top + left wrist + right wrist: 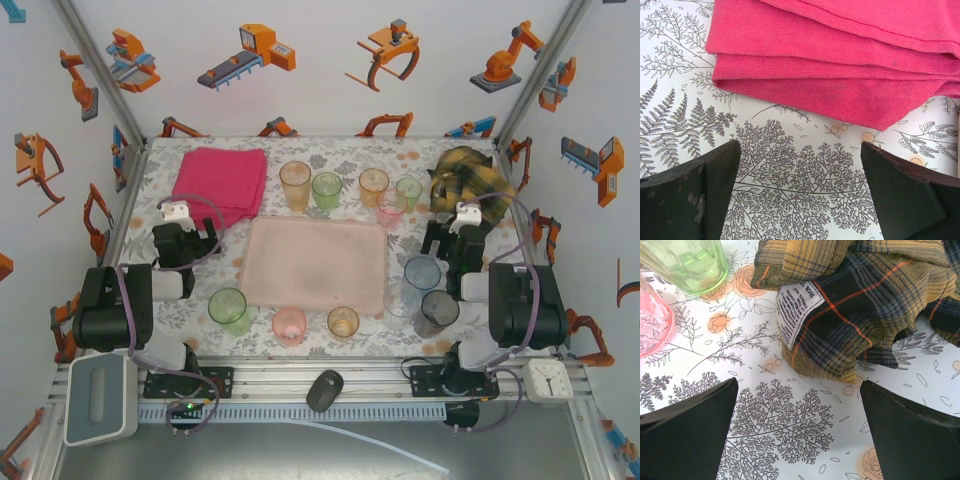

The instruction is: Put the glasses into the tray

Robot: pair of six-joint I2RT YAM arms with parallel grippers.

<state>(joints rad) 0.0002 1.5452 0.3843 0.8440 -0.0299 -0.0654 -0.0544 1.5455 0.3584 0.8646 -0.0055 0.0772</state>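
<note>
Left claw (799,150) and right claw (799,387) gape empty while glasses (229,309) ring the bare tray (300,262) at centre frame, so each should straddle its nearest glass squarely before closing gently.

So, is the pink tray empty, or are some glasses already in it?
Empty. In the top view the tray shows a bare pink bottom, and all the glasses stand outside its rim, on the table.
</note>
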